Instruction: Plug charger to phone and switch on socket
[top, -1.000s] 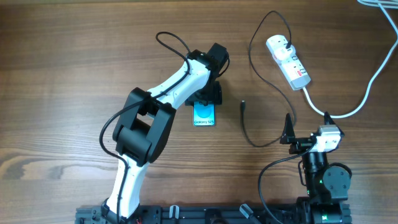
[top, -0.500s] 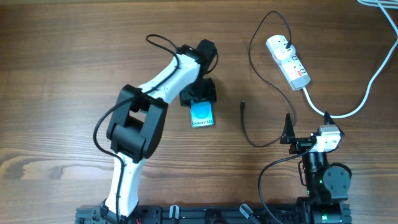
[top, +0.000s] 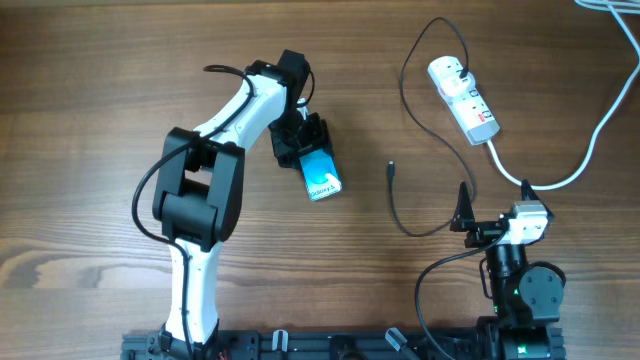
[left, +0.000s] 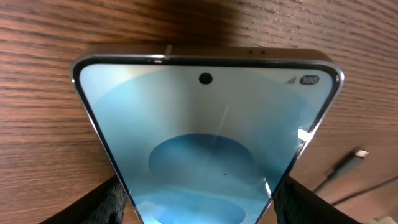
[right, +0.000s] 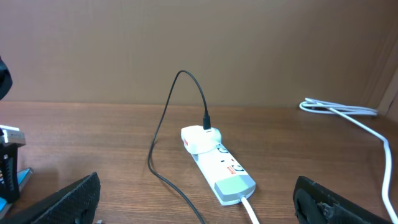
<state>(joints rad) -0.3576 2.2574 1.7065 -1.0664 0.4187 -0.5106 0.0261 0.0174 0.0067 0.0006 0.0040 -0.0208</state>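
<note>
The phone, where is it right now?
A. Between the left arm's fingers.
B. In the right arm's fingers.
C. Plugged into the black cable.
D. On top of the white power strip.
A: the phone sits between the left fingers in the left wrist view, while the cable tip lies apart from it on the table.

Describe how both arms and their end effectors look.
The left arm has white links, bulky black joints and a thin black cable looping alongside; the left end effector is black. The right arm is mostly black with a white wrist segment and a small green light; the right end effector is black and pointed.
</note>
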